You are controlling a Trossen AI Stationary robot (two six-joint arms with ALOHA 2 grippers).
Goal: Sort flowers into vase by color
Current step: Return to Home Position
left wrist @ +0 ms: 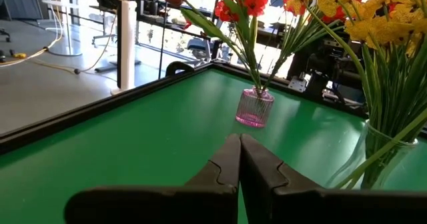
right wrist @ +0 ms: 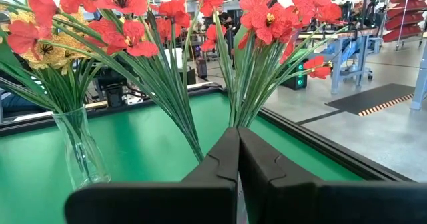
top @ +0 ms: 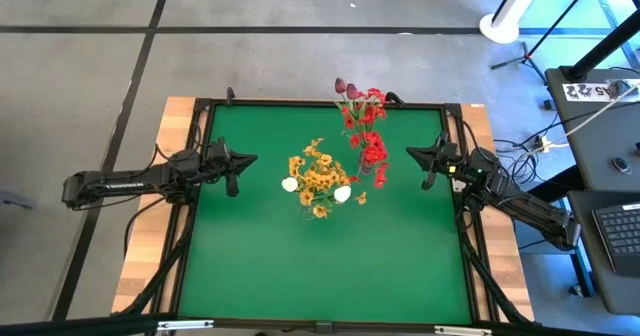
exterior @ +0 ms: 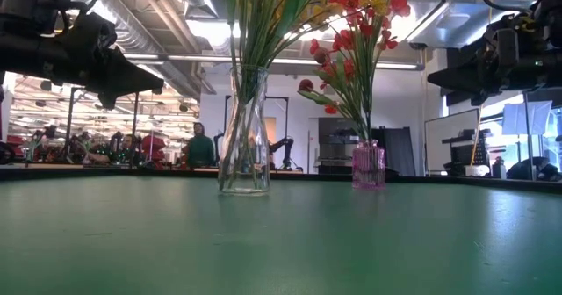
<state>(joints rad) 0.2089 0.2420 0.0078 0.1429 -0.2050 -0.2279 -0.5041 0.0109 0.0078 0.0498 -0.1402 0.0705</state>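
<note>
I hold my left gripper (left wrist: 239, 141) and right gripper (right wrist: 238, 133) pinched shut and empty, parked wide apart so nothing gets knocked, with the yellow flowers (top: 318, 176) in the clear vase (exterior: 244, 146) and the red flowers (top: 370, 141) in the violet vase (exterior: 368, 165) between them, seemingly all sorted.

Black left arm (top: 110, 184), white lettering, black right arm (top: 530, 211), tapered matte pincer fingers (left wrist: 223, 171)

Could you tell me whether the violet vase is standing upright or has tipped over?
Upright. In the low view the violet vase stands flat on its base on the green table, red flowers rising from its mouth.
</note>
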